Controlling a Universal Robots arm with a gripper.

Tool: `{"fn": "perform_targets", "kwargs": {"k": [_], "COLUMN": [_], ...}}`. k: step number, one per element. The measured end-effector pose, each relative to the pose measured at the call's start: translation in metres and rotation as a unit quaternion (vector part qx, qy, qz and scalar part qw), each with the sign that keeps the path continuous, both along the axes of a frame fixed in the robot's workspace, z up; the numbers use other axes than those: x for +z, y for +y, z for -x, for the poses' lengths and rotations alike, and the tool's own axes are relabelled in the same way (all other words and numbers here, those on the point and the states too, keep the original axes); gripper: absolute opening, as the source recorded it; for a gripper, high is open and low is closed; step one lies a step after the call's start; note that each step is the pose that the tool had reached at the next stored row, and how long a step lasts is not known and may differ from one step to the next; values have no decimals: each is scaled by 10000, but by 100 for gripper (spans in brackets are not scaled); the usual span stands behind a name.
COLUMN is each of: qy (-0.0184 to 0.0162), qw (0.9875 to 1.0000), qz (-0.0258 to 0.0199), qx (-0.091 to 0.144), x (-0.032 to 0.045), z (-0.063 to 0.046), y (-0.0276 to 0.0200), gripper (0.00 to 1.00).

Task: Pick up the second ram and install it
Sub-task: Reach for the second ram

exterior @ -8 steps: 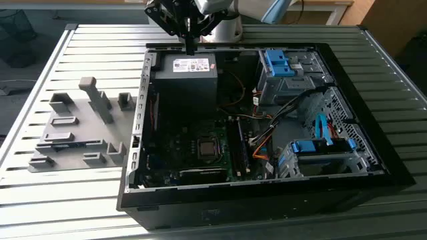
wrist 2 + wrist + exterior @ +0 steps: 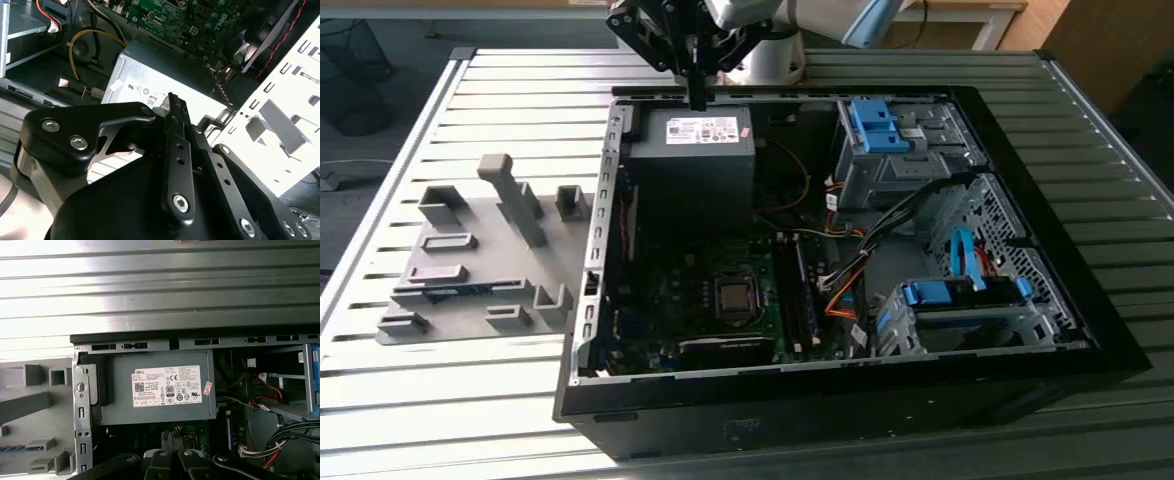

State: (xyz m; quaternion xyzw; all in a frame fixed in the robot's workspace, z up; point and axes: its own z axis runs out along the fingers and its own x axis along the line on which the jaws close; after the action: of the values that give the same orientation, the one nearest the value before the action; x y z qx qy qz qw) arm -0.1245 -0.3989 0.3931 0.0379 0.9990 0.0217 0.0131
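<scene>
On the exterior view's left, a grey holder (image 2: pixel 467 250) sits on the slatted metal desk (image 2: pixel 520 80) beside the open computer case (image 2: pixel 1107 340); the second ram (image 2: pixel 454 291), a thin blue strip, lies in one of the holder's slots, and is seen there in the first wrist view (image 2: pixel 20 447) too, well apart from the arm. Further along, the gripper (image 2: pixel 698 100) hangs at the case's far edge over the grey power supply (image 2: pixel 694 160); in the second wrist view its fingers (image 2: pixel 175 145) look clenched together with nothing between them. Below lies the motherboard (image 2: pixel 707 290), its memory slots (image 2: pixel 797 290) too dark to read; blue drive cages (image 2: pixel 874 125) stand at the exterior view's right. By this showing the stick is not yet picked up; both the pickup and the installation remain.
</scene>
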Motion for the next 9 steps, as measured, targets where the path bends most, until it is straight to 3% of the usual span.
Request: {"fn": "perform_targets", "kwargs": {"k": [9], "qy": [0], "qw": [10000], "qz": [0], "qx": [0], "x": [-3], "z": [21], "y": [0], "gripper": [11]}}
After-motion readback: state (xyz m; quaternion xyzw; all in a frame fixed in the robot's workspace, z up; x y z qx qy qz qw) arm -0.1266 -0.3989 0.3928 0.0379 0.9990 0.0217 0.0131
